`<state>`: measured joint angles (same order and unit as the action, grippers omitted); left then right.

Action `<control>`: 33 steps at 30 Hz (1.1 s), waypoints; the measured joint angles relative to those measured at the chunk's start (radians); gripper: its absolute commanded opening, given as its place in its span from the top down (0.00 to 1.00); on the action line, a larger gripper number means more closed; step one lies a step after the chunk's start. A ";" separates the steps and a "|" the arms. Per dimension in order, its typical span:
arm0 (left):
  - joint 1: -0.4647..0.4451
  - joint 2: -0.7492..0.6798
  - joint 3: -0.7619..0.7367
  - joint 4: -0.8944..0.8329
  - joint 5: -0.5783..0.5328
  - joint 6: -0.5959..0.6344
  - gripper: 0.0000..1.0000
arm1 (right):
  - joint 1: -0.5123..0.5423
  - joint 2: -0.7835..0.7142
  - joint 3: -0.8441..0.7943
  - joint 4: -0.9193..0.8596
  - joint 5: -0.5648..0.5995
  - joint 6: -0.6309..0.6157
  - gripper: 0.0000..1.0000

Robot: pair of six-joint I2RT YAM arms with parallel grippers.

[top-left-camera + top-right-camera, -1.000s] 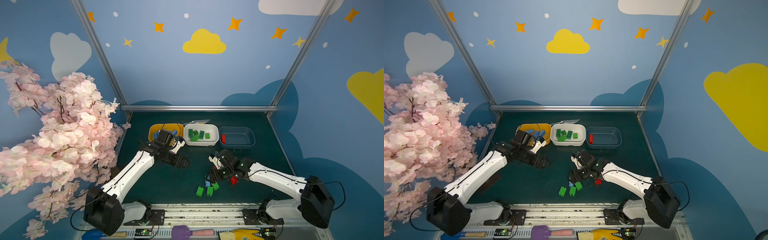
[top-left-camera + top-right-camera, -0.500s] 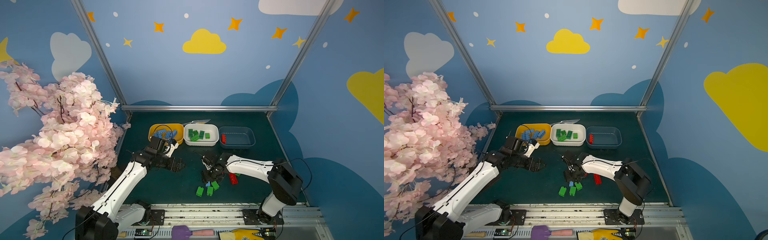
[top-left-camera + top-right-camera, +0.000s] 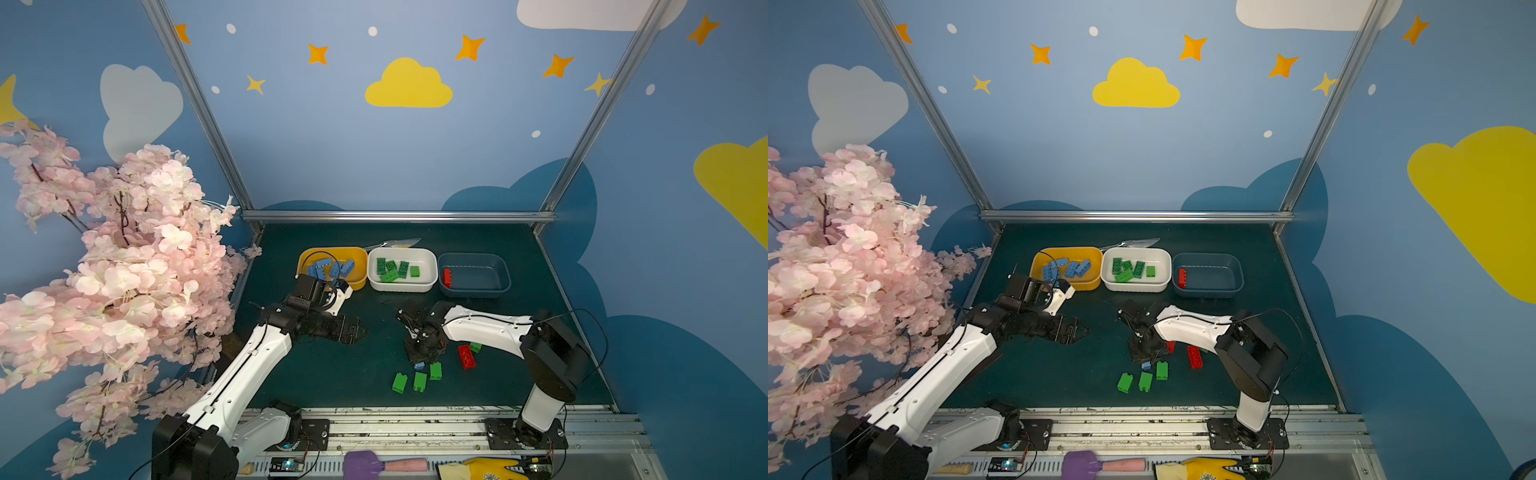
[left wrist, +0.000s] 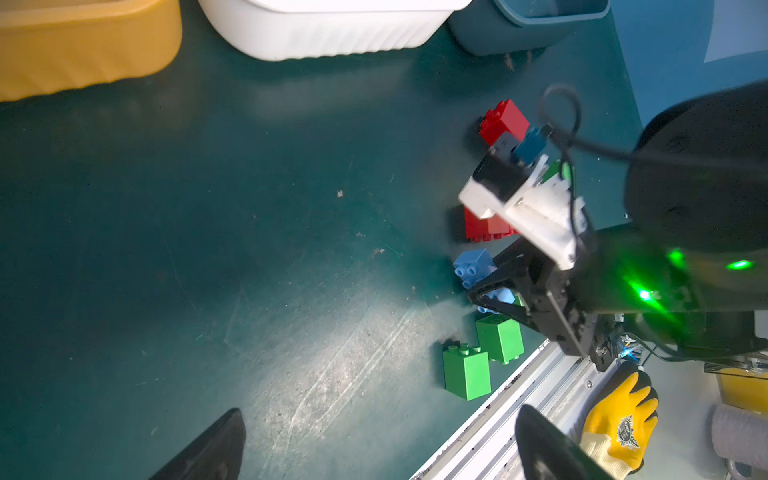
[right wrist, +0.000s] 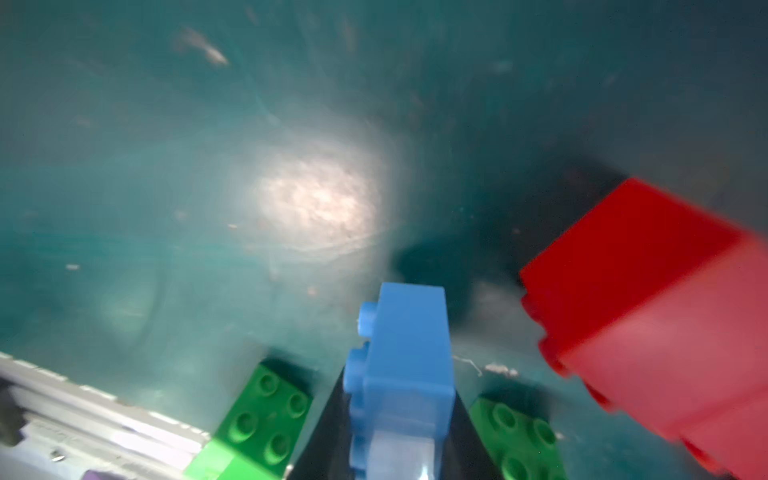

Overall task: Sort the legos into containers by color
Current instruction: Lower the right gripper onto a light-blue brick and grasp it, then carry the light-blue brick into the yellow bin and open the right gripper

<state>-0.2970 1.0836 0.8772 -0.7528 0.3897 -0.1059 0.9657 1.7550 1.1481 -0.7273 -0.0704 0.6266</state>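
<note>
The right gripper (image 5: 399, 419) has its jaws closed on a small light blue studded brick (image 5: 405, 353), down among loose green bricks (image 3: 419, 380) and a long red brick (image 3: 466, 356) near the front rail (image 3: 415, 415). The left gripper (image 3: 356, 332) hangs with jaws wide and empty over bare counter (image 3: 324, 374) before the yellow tub (image 3: 328, 251).

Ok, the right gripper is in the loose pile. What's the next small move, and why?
Probably lift straight up. The right gripper is shut on a blue brick, with green bricks and a red brick close beside it; the yellow tub holds the other blue ones.
</note>
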 measured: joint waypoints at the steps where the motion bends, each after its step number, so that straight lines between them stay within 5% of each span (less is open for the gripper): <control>1: 0.005 -0.011 -0.003 -0.002 0.000 -0.006 0.00 | -0.008 -0.005 0.022 -0.013 0.003 -0.007 0.87; 10: 0.084 -0.071 -0.006 -0.005 -0.005 -0.076 0.00 | -0.134 0.032 0.332 0.018 -0.081 -0.092 0.87; 22: 0.187 -0.089 -0.029 0.009 -0.019 -0.201 0.00 | -0.183 0.409 0.838 0.105 -0.208 -0.161 0.86; 33: 0.256 -0.128 -0.064 0.018 -0.047 -0.264 0.00 | -0.183 0.583 0.963 0.378 -0.178 -0.153 0.85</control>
<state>-0.0410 0.9554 0.8127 -0.7345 0.3431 -0.3695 0.7826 2.3383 2.1113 -0.3489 -0.2481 0.4740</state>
